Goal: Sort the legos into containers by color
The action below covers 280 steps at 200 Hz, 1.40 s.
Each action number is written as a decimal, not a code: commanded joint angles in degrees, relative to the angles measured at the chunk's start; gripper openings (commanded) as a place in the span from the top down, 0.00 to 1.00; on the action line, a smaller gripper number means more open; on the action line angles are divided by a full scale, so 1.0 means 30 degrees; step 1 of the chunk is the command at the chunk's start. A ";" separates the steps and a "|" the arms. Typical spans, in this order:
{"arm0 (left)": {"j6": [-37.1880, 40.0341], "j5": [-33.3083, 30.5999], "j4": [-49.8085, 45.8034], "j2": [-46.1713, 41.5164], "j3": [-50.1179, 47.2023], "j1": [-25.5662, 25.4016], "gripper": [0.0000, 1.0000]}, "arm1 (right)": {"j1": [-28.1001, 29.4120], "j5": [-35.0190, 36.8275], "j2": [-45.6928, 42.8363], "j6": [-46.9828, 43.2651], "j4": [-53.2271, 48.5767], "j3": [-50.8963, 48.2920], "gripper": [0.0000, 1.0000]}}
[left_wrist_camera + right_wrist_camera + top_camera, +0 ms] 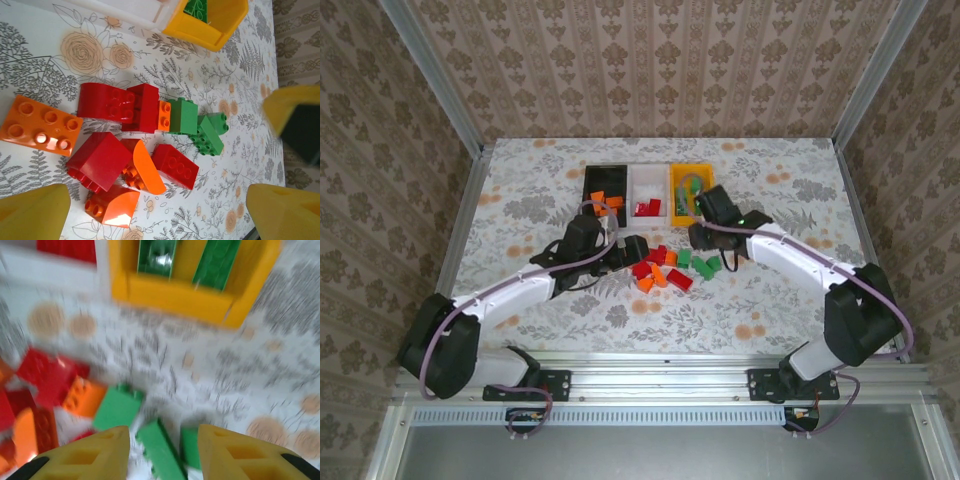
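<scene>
White arms [510, 290], black joints [445, 350], yellow fingers [85, 455]

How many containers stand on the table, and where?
3, side by side at the far side of the table: the black bin on the left, the white bin in the middle, the yellow bin on the right. None seems hidden.

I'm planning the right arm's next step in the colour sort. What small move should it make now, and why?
Probably ease the right gripper down and close on the green brick lying between its parted fingers. The yellow bin just beyond already holds green bricks, so this one likely belongs there. The wrist view is blurred, so alignment is uncertain.
</scene>
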 commanded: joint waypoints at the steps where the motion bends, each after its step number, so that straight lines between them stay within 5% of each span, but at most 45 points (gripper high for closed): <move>1: 0.0292 0.0395 0.0193 0.0373 0.0489 -0.0259 0.00 | 0.0606 -0.0456 0.0370 -0.1109 -0.0603 -0.0731 0.59; 66: 0.0222 0.0216 -0.0034 0.0105 0.0221 -0.0451 0.00 | 0.1371 0.0126 0.2717 -0.1639 -0.0661 -0.0519 0.59; 199: 0.0433 0.0103 -0.0271 -0.0036 0.0356 -0.0437 0.00 | 0.1497 0.2512 0.2778 -0.1030 -0.0630 -0.0905 0.58; 245: 0.0433 0.0242 -0.0321 -0.0031 0.0375 -0.0423 0.00 | 0.1427 0.0296 0.3096 -0.1282 0.0270 -0.1162 0.52; 280: 0.0581 0.0095 -0.0571 -0.0275 0.0371 -0.0399 0.00 | 0.1405 0.1385 0.3724 -0.1169 0.0110 -0.1052 0.52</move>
